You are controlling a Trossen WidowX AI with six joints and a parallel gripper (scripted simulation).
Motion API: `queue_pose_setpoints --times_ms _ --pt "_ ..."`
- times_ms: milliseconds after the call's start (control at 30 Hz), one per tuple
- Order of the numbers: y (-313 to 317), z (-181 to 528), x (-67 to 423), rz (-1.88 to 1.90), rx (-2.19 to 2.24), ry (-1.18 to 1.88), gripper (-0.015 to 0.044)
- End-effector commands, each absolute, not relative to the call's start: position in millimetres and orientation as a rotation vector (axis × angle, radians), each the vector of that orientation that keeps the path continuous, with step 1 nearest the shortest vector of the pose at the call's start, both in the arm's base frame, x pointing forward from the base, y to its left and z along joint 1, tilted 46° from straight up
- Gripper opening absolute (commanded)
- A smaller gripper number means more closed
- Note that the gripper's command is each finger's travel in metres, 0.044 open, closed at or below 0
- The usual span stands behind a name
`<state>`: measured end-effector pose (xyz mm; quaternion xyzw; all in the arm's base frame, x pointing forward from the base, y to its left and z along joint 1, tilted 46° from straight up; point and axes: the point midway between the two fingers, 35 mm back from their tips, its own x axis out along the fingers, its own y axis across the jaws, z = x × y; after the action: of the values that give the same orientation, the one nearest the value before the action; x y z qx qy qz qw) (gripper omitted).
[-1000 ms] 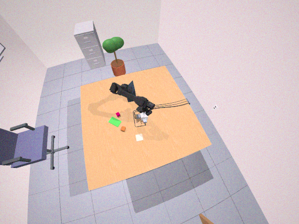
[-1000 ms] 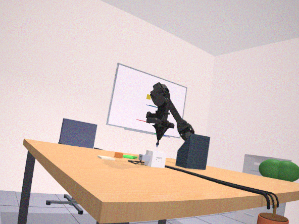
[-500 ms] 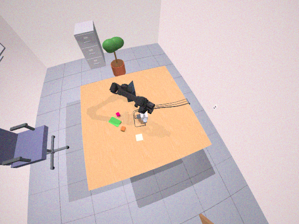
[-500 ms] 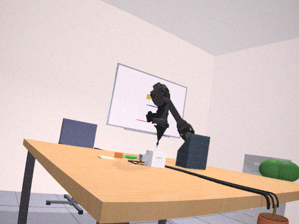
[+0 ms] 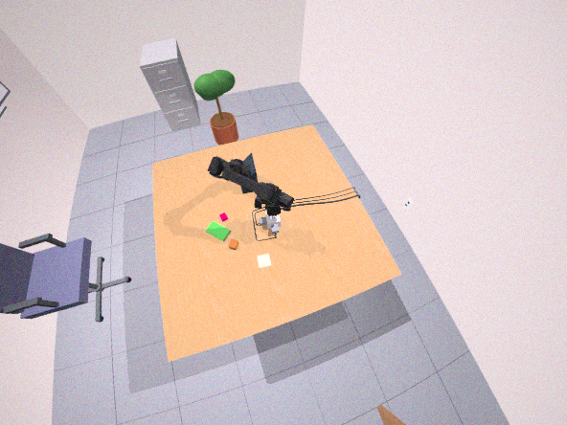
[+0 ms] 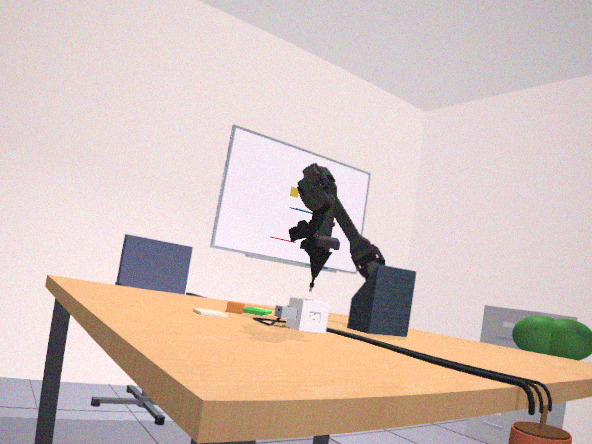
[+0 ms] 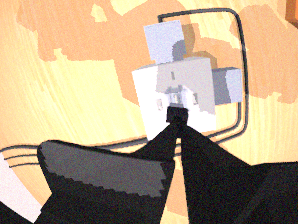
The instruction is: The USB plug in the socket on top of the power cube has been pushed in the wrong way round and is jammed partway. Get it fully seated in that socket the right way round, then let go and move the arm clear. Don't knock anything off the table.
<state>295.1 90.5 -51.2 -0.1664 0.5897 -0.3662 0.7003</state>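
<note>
The jaws are pinching a small dark plug (image 7: 177, 115), nearly shut on it. The plug is hanging just above the white cube (image 6: 313, 315). The cube is sitting on the bench (image 6: 210, 370), with black cables (image 6: 430, 361) running away from it.

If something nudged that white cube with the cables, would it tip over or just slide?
The power cube looks blocky and about as wide as it is tall, resting flat on the table, so it would probably slide rather than tip. The black cables trailing off the table edge might tether it somewhat.
</note>
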Motion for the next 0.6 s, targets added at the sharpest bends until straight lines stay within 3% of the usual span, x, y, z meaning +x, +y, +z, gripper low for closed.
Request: queue_pose_setpoints --times_ms 0,567 --pt "90.5 -51.4 294.9 -0.742 -0.461 1.364 0.0" --pt "90.5 -51.4 294.9 -0.433 -0.81 1.531 0.0"
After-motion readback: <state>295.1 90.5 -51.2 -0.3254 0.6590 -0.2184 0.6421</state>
